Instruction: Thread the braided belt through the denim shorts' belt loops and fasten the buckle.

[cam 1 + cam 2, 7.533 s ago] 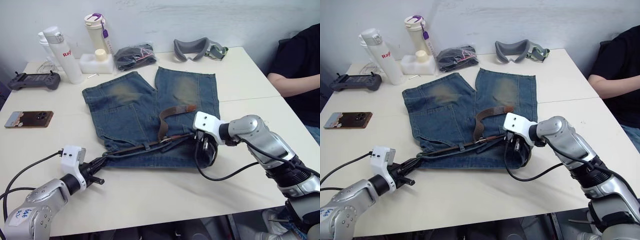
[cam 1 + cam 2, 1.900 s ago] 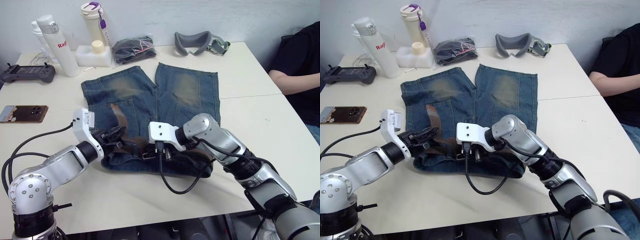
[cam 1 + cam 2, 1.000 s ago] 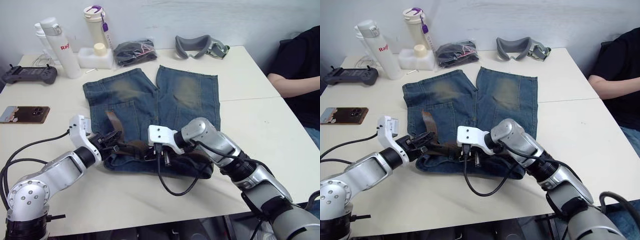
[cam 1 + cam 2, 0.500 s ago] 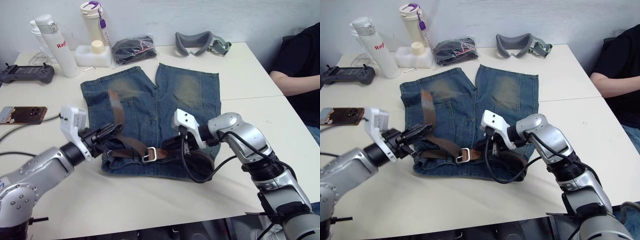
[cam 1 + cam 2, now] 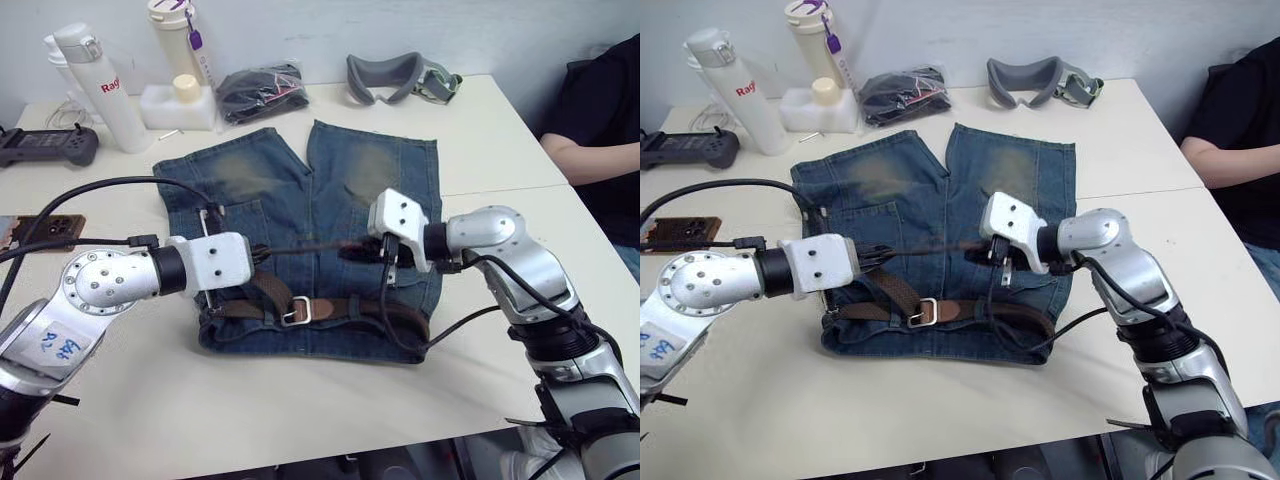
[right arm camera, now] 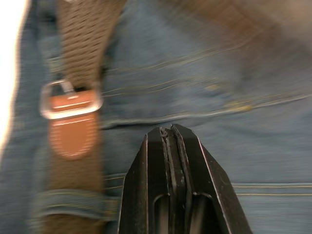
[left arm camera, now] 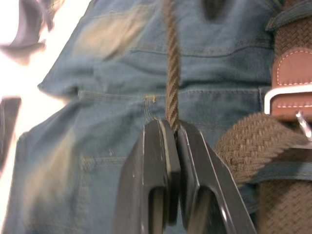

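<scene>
The denim shorts [image 5: 330, 190] lie flat on the table, waistband toward me. The braided belt [image 5: 350, 308] runs along the waistband under a belt loop [image 6: 68, 204], and the silver buckle [image 5: 295, 313] rests at the front middle. The belt's free end [image 5: 305, 247] stretches level above the shorts between both grippers. My left gripper [image 7: 170, 129] is shut on this strap [image 7: 170, 73], left of the buckle [image 7: 287, 95]. My right gripper [image 5: 352, 250] is shut on nothing near the strap's far tip, above the waistband's right half. In the right wrist view its fingertips [image 6: 165, 134] are pressed together.
Three bottles [image 5: 85, 85] [image 5: 175, 40] and a white block [image 5: 175, 100] stand at the back left. A black cloth bundle [image 5: 262, 85] and grey goggles [image 5: 395, 75] lie behind the shorts. A controller [image 5: 45, 145] and phone [image 5: 40, 228] sit far left. A person's arm [image 5: 600, 150] rests at the right edge.
The free end, upright half a second ago, now lies level across the shorts. My right gripper has lifted off the waistband to its tip; my left gripper moved right.
</scene>
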